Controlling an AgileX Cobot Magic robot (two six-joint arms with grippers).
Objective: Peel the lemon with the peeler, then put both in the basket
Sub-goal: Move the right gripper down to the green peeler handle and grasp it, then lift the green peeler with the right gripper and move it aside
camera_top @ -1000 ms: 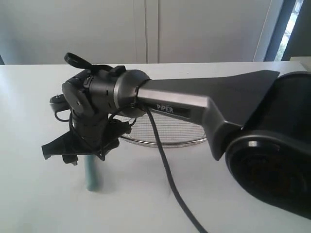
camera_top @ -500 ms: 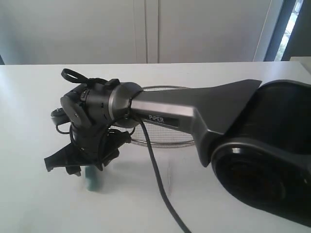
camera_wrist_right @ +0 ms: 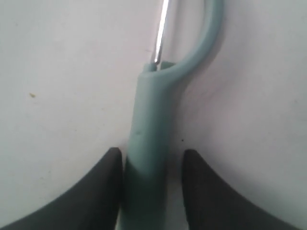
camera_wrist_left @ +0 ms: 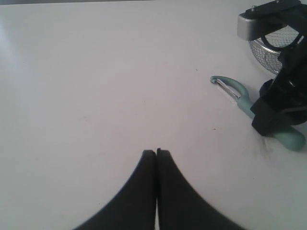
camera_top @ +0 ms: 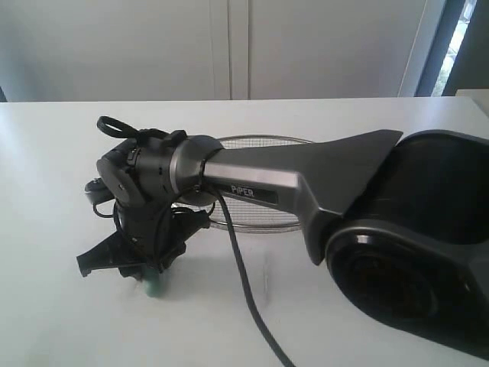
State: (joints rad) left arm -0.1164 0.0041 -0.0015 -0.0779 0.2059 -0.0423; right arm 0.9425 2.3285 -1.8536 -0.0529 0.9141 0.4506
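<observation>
The peeler (camera_wrist_right: 149, 120), pale teal with a metal blade, lies flat on the white table. My right gripper (camera_wrist_right: 151, 153) is down over its handle, open. One finger touches the handle's side and a gap shows at the other finger. In the exterior view only the handle's end (camera_top: 153, 287) peeks out below the right gripper (camera_top: 137, 264). The left wrist view shows the peeler (camera_wrist_left: 240, 96) with the right gripper (camera_wrist_left: 280, 112) astride it. My left gripper (camera_wrist_left: 156, 152) is shut and empty above bare table. The wire basket (camera_top: 263, 140) sits behind the right arm. The lemon is out of view.
The right arm's grey link (camera_top: 306, 180) and its black cable (camera_top: 244, 290) cross in front of the basket and hide most of it. The basket's mesh edge (camera_wrist_left: 268, 50) shows beside the right gripper in the left wrist view. The white table (camera_top: 61, 153) stretches to the left.
My right gripper has come down over the peeler's handle, covering most of it, and its jaws have narrowed around it. The left gripper has stayed shut.
</observation>
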